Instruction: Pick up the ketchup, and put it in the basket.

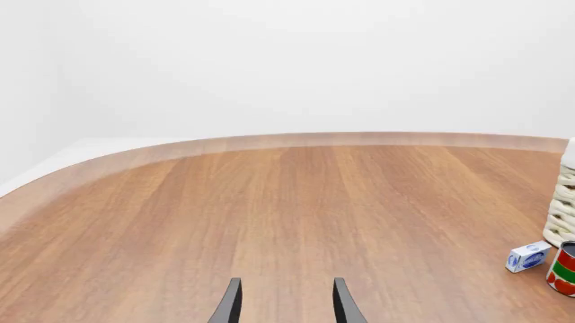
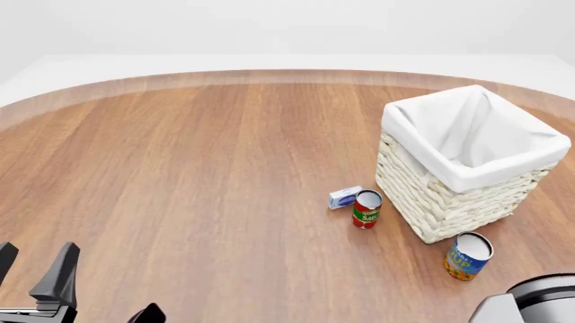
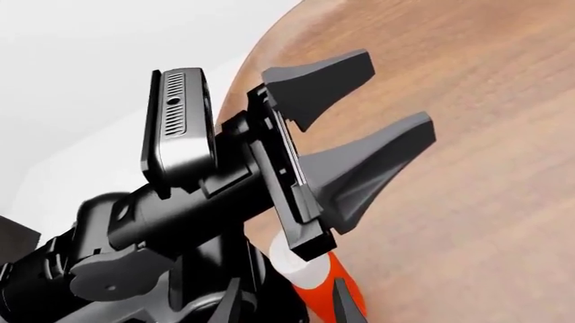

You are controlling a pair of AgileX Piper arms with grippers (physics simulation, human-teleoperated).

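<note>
Right claw (image 3: 287, 304) straddles the ketchup (image 3: 318, 278), grip unclear; left claw (image 3: 388, 101), gaping empty, is far off to the left.

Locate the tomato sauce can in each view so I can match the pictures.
Left wrist view: the tomato sauce can is cut off at the frame edge, next to the small blue-and-white box.
Front view: it stands right of centre, between that box and the basket.
Right wrist view: not in it.
Shared landmark: the box beside the can.
</note>
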